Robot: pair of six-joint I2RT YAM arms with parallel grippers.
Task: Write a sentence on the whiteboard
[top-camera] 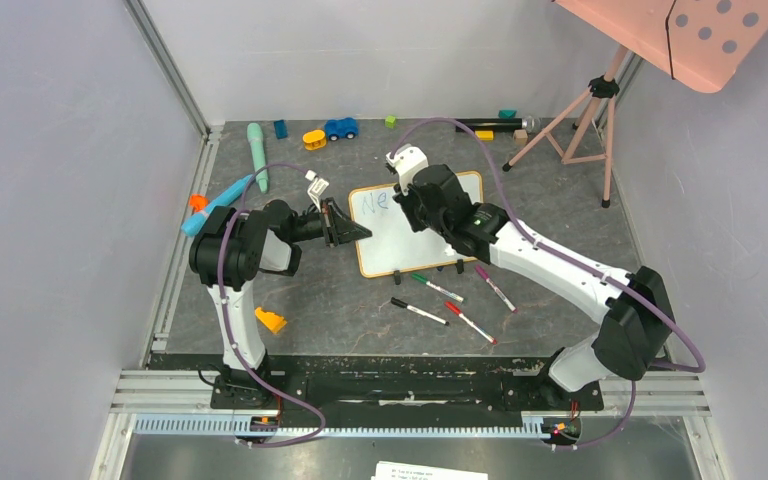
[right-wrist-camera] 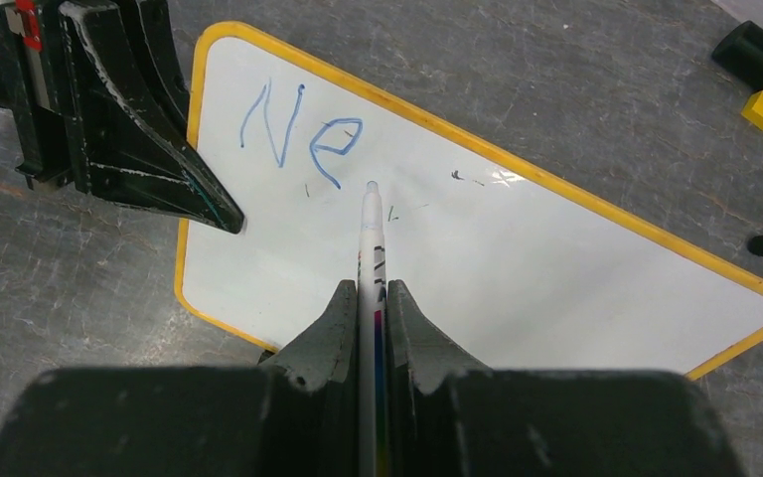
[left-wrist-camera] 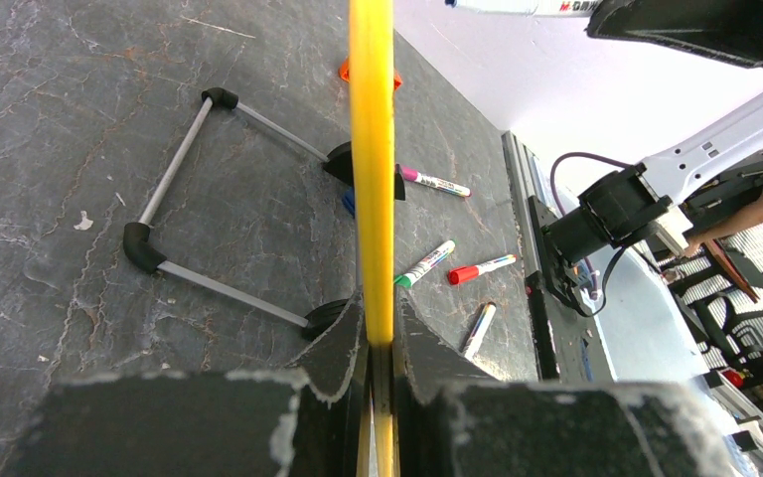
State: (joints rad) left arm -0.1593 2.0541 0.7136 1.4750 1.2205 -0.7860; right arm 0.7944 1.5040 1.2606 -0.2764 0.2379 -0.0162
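Observation:
The whiteboard [top-camera: 412,240] has a yellow-orange frame and is raised off the dark mat at the middle; it fills the right wrist view [right-wrist-camera: 517,248]. Blue letters "Ne" [right-wrist-camera: 298,129] stand at its top left corner, also seen from above [top-camera: 373,203]. My left gripper [top-camera: 357,232] is shut on the board's left edge; in the left wrist view [left-wrist-camera: 382,338] the yellow frame [left-wrist-camera: 372,149] runs edge-on between the jaws. My right gripper [right-wrist-camera: 372,298] is shut on a white marker [right-wrist-camera: 372,234]; its tip rests just right of the "e". From above, the right gripper [top-camera: 407,195] hovers over the board's top.
Three loose markers [top-camera: 440,290] and a black one lie in front of the board. Toys sit along the back: a blue car [top-camera: 341,128], a yellow piece [top-camera: 314,139], a teal handle [top-camera: 257,155]. An orange piece [top-camera: 270,320] lies near the left base. A pink tripod [top-camera: 585,110] stands at back right.

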